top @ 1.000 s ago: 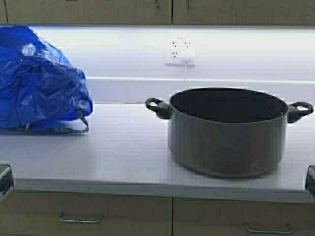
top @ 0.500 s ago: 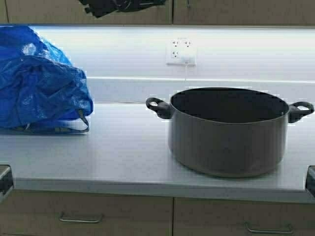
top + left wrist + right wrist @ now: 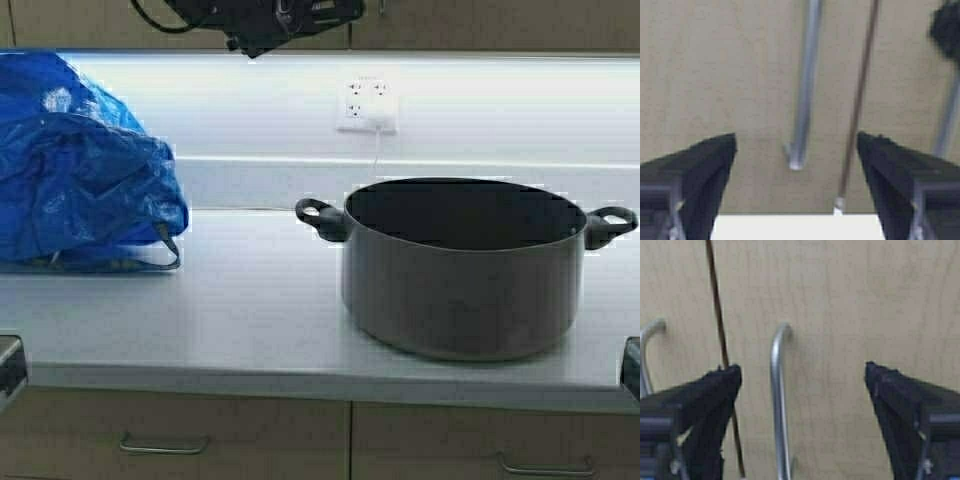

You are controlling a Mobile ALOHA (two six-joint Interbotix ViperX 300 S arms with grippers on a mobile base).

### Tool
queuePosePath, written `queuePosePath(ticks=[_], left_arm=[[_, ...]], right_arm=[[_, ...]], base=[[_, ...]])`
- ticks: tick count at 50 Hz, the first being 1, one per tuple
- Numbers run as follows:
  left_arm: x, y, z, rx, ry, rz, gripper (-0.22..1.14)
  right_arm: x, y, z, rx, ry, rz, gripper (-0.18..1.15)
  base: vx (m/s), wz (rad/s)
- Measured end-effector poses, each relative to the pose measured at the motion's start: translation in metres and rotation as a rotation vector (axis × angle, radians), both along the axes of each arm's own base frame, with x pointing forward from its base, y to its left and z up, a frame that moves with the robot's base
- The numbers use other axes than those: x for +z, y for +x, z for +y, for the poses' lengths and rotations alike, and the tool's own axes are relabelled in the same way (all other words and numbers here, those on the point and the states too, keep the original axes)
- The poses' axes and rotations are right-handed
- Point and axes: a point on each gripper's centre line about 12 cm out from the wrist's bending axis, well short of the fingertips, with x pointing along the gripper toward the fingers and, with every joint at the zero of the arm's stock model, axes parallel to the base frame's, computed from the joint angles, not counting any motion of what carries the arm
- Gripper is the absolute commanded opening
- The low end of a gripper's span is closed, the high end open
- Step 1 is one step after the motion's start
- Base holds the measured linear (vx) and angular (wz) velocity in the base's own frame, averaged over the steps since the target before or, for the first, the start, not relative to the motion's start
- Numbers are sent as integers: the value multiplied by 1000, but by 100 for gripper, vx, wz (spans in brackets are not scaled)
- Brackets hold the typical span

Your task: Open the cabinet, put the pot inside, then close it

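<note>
The pot (image 3: 462, 268) sits on the counter (image 3: 240, 310) below the cabinet (image 3: 730, 75), right of a blue bag (image 3: 85, 170). My 2 claws are up at the shut cabinet doors, fingers apart: my left claw (image 3: 796, 187) frames the left handle (image 3: 805, 85), my right claw (image 3: 802, 415) the right handle (image 3: 779, 400).

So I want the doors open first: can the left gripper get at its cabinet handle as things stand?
Probably yes. The left gripper is open, the cabinet's handle sits between its fingers with nothing in between.
</note>
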Motion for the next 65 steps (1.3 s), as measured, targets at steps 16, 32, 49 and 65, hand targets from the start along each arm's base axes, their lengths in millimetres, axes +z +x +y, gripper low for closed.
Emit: queuePosePath(ticks=[16, 32, 49, 65], left_arm=[[-3, 14, -3, 17, -15, -16, 97], [1, 21, -5, 14, -7, -15, -11], [4, 11, 6, -41, 54, 108, 3], [16, -58, 51, -77, 115, 214, 3]], right_arm=[[-2, 20, 3, -16, 10, -9, 96], [-6, 23, 8, -7, 10, 0, -6], [-4, 0, 3, 44, -3, 56, 7], [4, -62, -9, 223, -57, 191, 7]], base=[[0, 0], [-1, 0], [0, 0], [-2, -8]])
